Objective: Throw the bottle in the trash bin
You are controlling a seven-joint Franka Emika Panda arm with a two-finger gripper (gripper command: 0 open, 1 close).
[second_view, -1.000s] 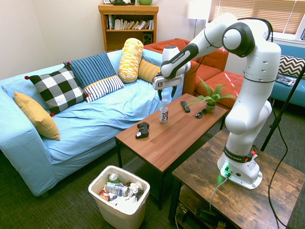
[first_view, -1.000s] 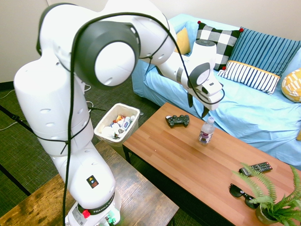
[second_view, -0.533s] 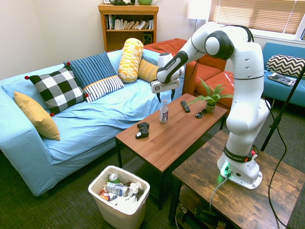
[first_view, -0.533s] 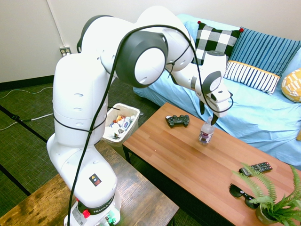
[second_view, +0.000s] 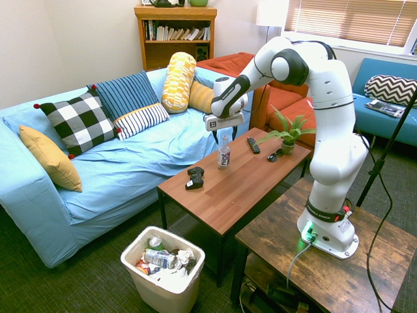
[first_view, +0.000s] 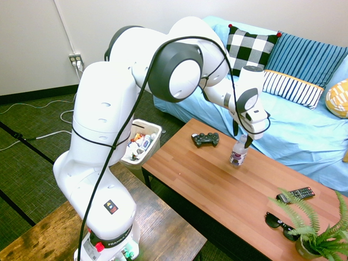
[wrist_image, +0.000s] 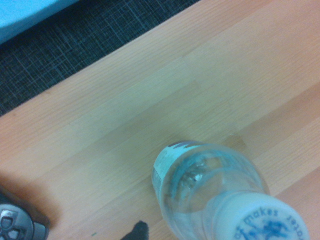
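The bottle (first_view: pixel 238 152), clear with a white cap and a dark label, stands upright on the wooden table (first_view: pixel 212 185) near its sofa-side edge. My gripper (first_view: pixel 242 136) hangs straight over it, open, with its fingertips level with the cap, one on each side and apart from it. From the other side the gripper (second_view: pixel 225 134) is directly above the bottle (second_view: pixel 224 154). The wrist view looks down on the bottle (wrist_image: pixel 205 185) from close by. The trash bin (first_view: pixel 142 124) stands on the floor by the table's end, its rim (second_view: pixel 132 250) around several pieces of rubbish.
A black game controller (first_view: pixel 205 139) lies on the table left of the bottle. A remote (first_view: pixel 295 193), sunglasses (first_view: pixel 280 225) and a potted fern (first_view: pixel 321 234) sit at the table's far end. The blue sofa (second_view: pixel 130 156) runs behind the table.
The gripper has come down and moved over the bottle until its open fingers flank the cap. The arm's elbow has swung round. The bottle has not moved.
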